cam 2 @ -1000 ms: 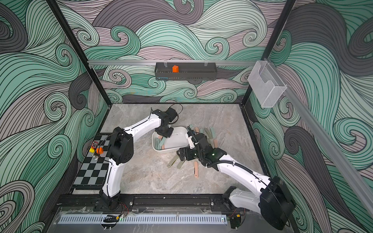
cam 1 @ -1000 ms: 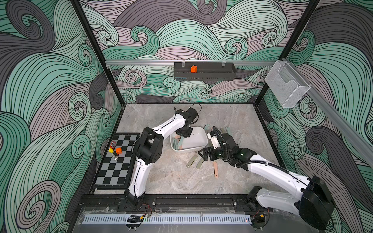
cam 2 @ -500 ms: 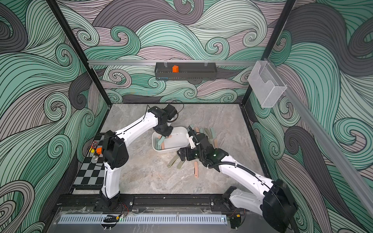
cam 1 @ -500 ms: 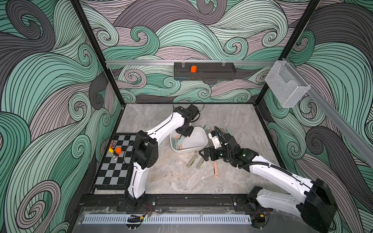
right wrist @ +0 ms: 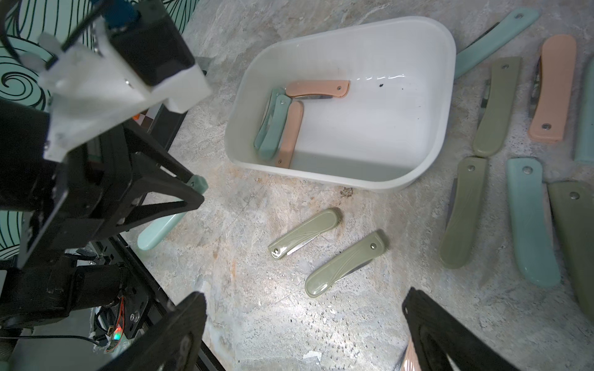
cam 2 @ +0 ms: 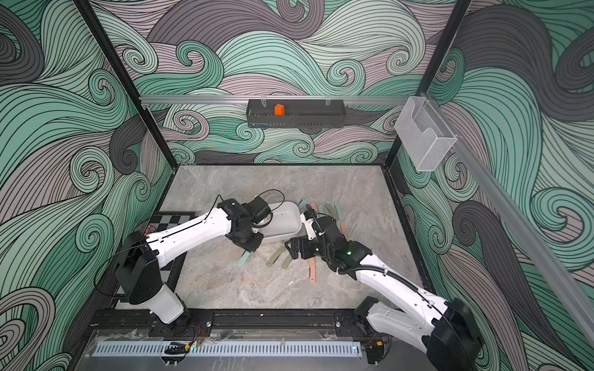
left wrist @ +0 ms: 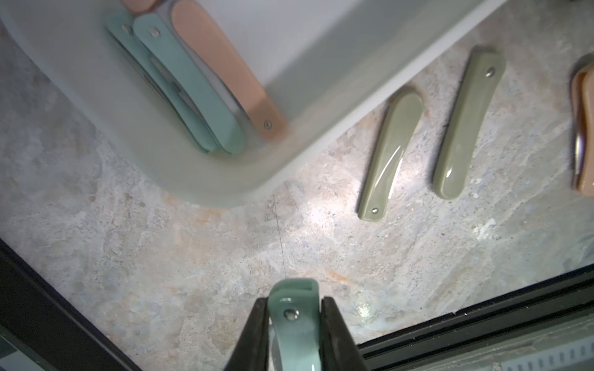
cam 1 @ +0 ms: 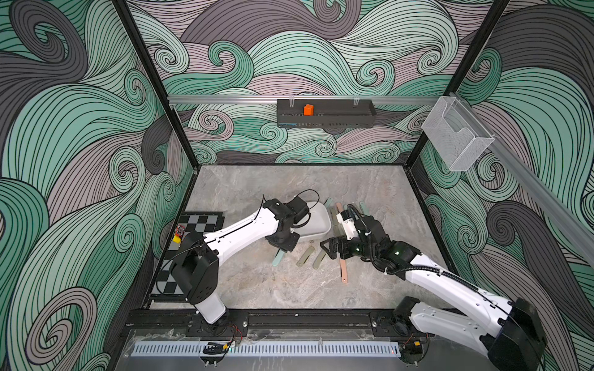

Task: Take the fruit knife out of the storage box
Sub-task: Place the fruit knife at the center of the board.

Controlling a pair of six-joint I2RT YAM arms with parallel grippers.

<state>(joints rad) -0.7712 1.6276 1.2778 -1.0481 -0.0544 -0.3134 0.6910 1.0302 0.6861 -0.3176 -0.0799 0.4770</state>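
Mint knife (left wrist: 294, 321) out of the box (right wrist: 321, 176), clamped in the left gripper (left wrist: 294, 302).
It hangs over the table (cam 1: 257, 289) just below-left of the box, mid-frame in both top views; four knives (right wrist: 279, 128) remain inside. Pinched at one end, it could likely swing or slip. The right gripper (right wrist: 302, 302), spread wide and empty, hovers by two olive knives (right wrist: 305, 233). A second ago the left gripper was at the box's left end.

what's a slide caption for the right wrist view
Left gripper holds a mint knife beside the box, which has four folded knives inside; more lie on the table.
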